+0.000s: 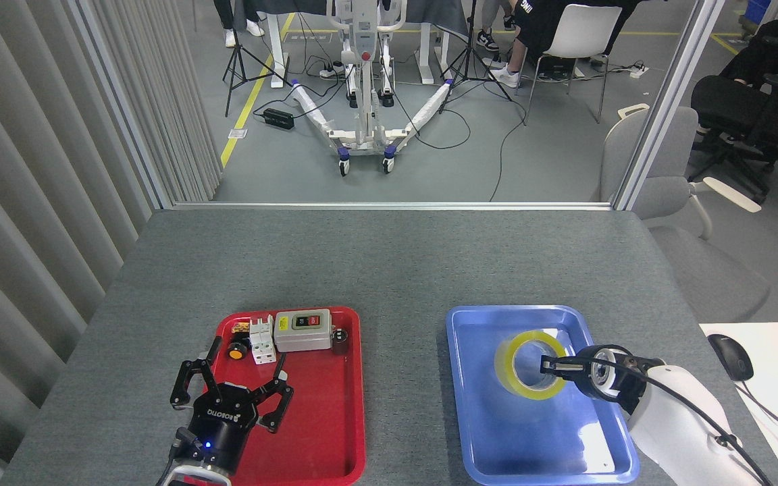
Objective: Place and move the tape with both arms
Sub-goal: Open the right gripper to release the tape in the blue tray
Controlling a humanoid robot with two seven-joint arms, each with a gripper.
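The yellow translucent tape (505,366) stands on edge, tilted, low over the middle of the blue tray (470,405); whether it touches the tray floor is unclear. My right gripper (552,365) comes in from the lower right and is shut on the roll's right rim, one finger reaching into the core. My left gripper (230,390) is open, its black fingers spread over the near-left part of the red tray (335,432), with nothing between them.
At the back of the red tray lie a grey switch box (302,331), a white breaker (262,339), an orange knob (235,351) and a small dark cylinder (340,339). A white desk with a mouse (731,356) borders the table's right edge.
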